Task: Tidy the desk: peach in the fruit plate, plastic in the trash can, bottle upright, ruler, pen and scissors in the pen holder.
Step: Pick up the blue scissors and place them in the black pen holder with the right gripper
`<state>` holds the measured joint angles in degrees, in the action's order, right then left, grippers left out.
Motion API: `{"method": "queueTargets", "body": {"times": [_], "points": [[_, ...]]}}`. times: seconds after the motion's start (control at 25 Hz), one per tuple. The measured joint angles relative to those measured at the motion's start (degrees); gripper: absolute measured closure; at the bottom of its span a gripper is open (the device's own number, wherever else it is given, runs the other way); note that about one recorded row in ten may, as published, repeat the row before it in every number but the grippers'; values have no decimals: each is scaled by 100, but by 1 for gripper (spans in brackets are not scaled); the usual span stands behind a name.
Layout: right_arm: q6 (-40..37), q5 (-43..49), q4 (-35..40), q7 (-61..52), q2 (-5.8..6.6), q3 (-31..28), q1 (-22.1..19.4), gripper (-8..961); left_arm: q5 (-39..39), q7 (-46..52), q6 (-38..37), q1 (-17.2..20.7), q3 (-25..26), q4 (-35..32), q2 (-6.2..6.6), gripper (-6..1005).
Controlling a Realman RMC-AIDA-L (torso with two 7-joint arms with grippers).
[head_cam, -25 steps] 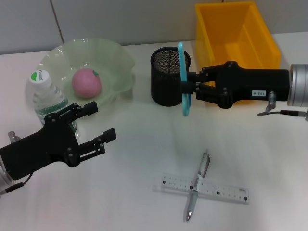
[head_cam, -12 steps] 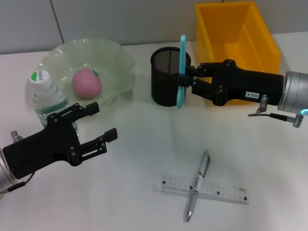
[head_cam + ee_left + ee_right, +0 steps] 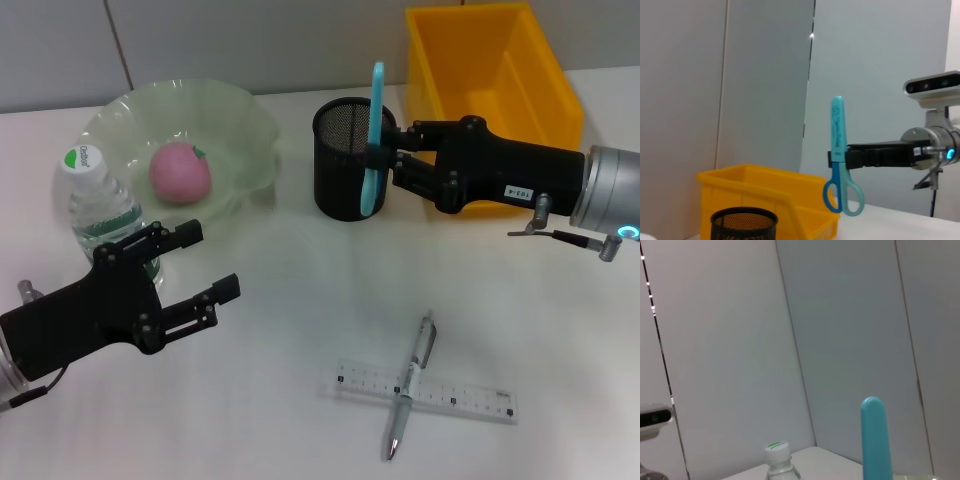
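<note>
In the head view, the right gripper (image 3: 385,165) was clamped on the scissors (image 3: 373,140) at the pen holder's (image 3: 345,160) three-o'clock rim; the left gripper (image 3: 195,265) hung wide open, empty, at seven o'clock. In the left wrist view, the scissors (image 3: 839,160) hung upright to the right of the holder (image 3: 743,224).

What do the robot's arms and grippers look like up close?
Both are matte black, angular, with two slim fingers on linked bars. The right gripper carries a small white label and joins a silver metal wrist cuff with a blue light and thin cables. The left gripper has the same black body, with a silver part at its wrist.
</note>
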<state>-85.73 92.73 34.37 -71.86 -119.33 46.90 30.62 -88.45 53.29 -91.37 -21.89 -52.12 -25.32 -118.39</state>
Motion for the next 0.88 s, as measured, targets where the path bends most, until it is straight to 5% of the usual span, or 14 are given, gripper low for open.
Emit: {"method": "queueTargets", "body": {"times": [0.88], "points": [[3, -81, -511, 585, 15, -50, -100, 717, -224, 264, -69, 99, 0, -144, 7, 217]]}}
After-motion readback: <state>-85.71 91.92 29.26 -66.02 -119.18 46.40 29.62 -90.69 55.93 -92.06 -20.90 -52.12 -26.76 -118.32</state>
